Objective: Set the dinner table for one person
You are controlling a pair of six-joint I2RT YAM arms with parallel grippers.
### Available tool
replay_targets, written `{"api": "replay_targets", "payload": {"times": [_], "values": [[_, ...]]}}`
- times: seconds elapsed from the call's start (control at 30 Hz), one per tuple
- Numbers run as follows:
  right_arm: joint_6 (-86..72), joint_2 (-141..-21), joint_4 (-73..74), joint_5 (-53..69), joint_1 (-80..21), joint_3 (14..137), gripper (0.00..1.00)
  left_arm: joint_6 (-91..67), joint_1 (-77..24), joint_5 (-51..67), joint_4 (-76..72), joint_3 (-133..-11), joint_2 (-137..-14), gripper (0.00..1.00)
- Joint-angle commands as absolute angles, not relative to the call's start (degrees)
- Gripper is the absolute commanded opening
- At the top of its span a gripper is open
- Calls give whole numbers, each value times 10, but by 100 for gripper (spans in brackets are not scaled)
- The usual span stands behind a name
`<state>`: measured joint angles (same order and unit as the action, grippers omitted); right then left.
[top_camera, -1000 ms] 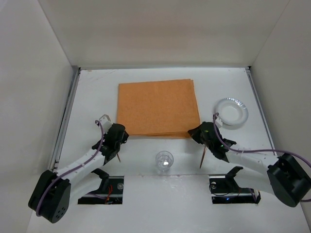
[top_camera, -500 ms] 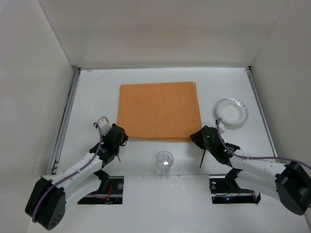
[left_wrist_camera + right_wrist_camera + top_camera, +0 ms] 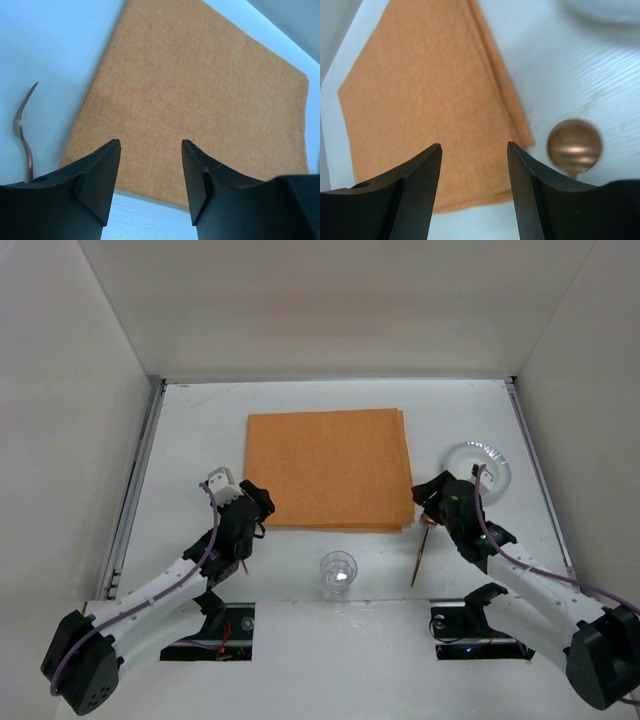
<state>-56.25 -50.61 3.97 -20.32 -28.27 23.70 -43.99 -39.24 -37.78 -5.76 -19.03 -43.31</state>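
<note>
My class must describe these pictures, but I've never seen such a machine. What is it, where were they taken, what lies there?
Two robot arms stand at the near edge of a flat white tabletop. One picture looks down from above; the other two come from wrist cameras. On the tabletop lie an orange rectangular cloth mat, a round white dish, a clear glass cup, a copper-coloured spoon and a copper-coloured fork. The left end effector and right end effector are open, holding nothing.

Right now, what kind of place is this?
Probably a lab test cell, not a real dining room: a white table boxed in by bare walls, with a mat, plate and glass staged on it.
</note>
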Motion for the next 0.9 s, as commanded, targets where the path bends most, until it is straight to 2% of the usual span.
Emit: {"api": "replay_targets", "payload": {"times": [0.0, 0.17, 0.3, 0.37, 0.53, 0.73, 0.87], "values": [[-524, -502, 23, -188, -217, 266, 61, -382, -385, -360, -188, -207, -479, 49], [-524, -479, 25, -175, -96, 263, 63, -370, -358, -290, -287, -218, -549, 41], [-536, -455, 42, -177, -4, 242, 62, -362, -360, -215, -354, -209, -574, 15], [-545, -441, 54, -178, 31, 231, 62, -355, -371, -207, -380, -200, -577, 10], [-548, -450, 80, -193, 104, 225, 62, -354, -381, -211, -403, -178, -571, 14], [-555, -560, -5, -133, 159, 229, 63, -359, -355, -210, -410, -154, -537, 36], [-576, -611, -46, -111, 179, 236, 62, -361, -352, -215, -410, -147, -530, 40]]}}
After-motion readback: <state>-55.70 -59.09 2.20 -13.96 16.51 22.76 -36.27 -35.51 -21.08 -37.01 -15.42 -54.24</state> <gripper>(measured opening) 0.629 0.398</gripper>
